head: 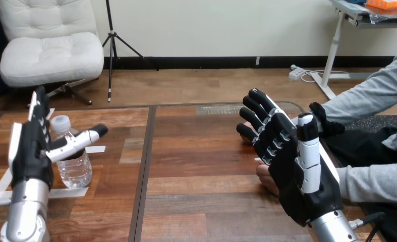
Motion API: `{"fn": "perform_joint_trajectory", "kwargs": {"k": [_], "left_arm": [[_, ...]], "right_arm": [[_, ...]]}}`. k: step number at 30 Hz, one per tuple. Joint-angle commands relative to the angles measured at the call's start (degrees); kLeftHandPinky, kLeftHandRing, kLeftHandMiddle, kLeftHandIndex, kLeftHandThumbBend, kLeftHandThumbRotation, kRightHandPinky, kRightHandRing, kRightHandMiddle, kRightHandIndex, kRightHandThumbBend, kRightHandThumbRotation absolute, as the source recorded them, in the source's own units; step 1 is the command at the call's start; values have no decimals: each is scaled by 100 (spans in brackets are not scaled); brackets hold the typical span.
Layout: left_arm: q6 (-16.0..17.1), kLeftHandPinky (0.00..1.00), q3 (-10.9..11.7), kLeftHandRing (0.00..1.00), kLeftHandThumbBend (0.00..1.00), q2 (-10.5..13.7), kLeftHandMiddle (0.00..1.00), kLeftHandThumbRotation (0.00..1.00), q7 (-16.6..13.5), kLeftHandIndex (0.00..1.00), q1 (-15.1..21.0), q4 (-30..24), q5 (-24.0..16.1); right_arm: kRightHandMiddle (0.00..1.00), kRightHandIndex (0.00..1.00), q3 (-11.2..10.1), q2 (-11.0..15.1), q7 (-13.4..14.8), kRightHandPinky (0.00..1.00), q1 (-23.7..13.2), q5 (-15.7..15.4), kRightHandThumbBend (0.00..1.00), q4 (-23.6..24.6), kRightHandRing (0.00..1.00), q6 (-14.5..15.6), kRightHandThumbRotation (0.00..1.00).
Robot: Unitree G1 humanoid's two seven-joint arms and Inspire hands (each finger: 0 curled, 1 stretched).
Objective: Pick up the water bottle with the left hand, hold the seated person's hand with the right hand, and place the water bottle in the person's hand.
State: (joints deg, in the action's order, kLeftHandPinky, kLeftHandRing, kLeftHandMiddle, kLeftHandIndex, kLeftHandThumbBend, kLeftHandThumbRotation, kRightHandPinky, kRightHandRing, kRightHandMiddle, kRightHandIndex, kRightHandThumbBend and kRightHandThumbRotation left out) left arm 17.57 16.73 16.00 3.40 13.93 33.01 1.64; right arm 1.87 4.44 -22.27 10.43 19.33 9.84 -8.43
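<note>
Water bottle [75,169], clear thin plastic with a white cap, is standing upright on the left side of the wooden plank desk [196,166]. The left hand [32,156] is moving just beside it, fingers straight and open, thumb reaching across the bottle's shoulder. The bottle is probably light, slick and easily dented, so a gentle wrap around mid-body is looking safest. The right hand [297,186] is hovering over the person's hand [264,179], fingers spread wide, clasping nothing.

Surface finishes
Table [196,151]: smooth wood, low sheen. Bottle [75,169]: clear glossy plastic. Left hand [32,156], right hand [292,166]: matt black plastic, white shells.
</note>
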Motion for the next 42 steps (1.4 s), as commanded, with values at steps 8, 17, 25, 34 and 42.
{"fn": "perform_joint_trajectory", "kwargs": {"k": [8,17,25,34,42], "left_arm": [[-18,100,-87,100,100,99,100,0,18,100,310,237,46],[-46,99,-196,100,100,248,100,2,-248,100,399,497,-274],[-39,95,-308,100,100,331,100,7,-620,100,448,596,-604],[-90,90,-399,98,100,411,100,14,-1185,100,554,789,-994],[-65,90,-417,98,100,430,100,17,-1503,100,630,946,-1067]], "right_arm": [[96,93,-34,-36,-4,93,-293,42,70,135,96,-62,100],[96,93,-38,-30,-4,93,-292,52,71,143,96,-46,100],[96,93,-38,-26,-5,93,-287,58,71,150,96,-41,100],[96,93,-38,-31,5,93,-284,43,71,155,96,-54,100],[96,93,-42,-33,-12,92,-283,87,71,158,96,-38,100]]}}
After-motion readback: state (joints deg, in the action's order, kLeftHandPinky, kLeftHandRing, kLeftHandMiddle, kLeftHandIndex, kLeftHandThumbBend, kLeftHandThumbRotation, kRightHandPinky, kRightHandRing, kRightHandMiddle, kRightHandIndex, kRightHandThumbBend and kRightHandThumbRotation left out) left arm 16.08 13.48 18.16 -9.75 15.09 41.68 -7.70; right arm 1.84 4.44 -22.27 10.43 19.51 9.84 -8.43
